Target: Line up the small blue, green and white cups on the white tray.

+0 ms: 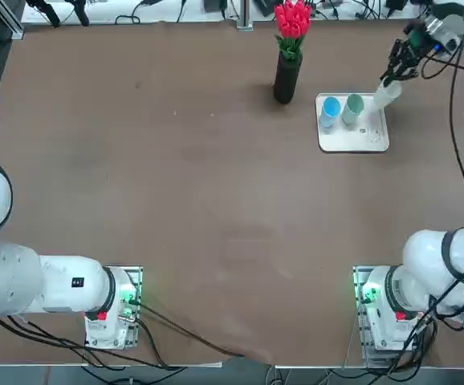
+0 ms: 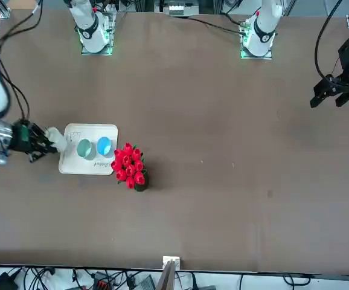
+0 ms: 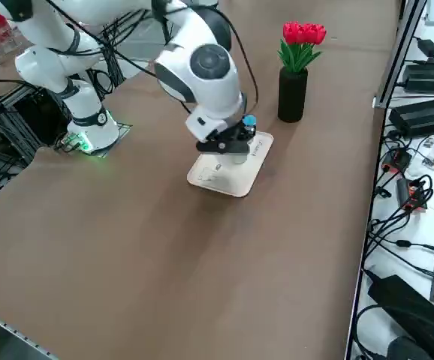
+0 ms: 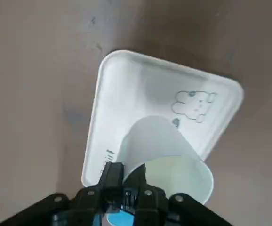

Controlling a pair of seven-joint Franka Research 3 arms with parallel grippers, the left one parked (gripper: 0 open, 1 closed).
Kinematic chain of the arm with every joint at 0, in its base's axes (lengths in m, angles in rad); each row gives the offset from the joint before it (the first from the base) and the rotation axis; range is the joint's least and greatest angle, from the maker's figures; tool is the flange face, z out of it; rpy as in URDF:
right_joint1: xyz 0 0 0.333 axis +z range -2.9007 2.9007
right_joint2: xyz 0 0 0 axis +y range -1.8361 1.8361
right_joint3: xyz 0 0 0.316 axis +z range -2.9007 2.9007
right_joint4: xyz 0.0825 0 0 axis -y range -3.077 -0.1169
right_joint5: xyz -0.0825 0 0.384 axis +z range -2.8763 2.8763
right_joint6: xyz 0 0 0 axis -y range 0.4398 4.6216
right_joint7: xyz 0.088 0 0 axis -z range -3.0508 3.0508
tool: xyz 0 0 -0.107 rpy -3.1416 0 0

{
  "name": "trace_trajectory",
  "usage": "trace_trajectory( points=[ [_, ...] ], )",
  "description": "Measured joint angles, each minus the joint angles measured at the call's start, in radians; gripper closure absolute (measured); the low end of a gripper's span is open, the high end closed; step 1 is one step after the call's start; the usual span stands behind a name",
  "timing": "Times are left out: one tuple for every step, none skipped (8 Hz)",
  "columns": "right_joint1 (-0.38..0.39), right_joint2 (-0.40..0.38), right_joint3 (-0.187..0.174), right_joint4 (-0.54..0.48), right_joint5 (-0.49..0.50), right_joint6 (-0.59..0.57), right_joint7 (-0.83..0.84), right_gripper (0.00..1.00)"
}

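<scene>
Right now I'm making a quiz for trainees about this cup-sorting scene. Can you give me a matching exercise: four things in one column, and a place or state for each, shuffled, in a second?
Things:
1. blue cup
2. green cup
3. white cup
4. black vase of red flowers

Places or states:
A. held in the right claw, by the white tray's edge
B. standing on the bare table, off the tray
C. on the tray, on the side nearest the vase
D. on the tray, between the other two cups

Pairs: 1-C, 2-D, 3-A, 4-B
</scene>
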State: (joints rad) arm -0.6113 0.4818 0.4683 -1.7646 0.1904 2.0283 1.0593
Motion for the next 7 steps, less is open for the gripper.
trace_trajectory(
  points=[
    [0.001, 0.023, -0.003, -0.014, 0.000, 0.046, 0.001, 0.97],
    [-0.004, 0.036, -0.012, -0.029, 0.000, 0.070, 0.001, 0.97],
    [-0.010, 0.040, -0.018, -0.044, 0.000, 0.075, 0.001, 0.97],
    [-0.016, 0.040, -0.020, -0.060, 0.000, 0.077, 0.003, 0.97],
    [-0.017, 0.040, -0.020, -0.079, 0.000, 0.089, 0.007, 0.97],
    [-0.015, 0.040, -0.019, -0.100, 0.000, 0.115, 0.012, 0.97],
    [-0.014, 0.040, -0.018, -0.119, 0.000, 0.141, 0.015, 0.97]
  ],
)
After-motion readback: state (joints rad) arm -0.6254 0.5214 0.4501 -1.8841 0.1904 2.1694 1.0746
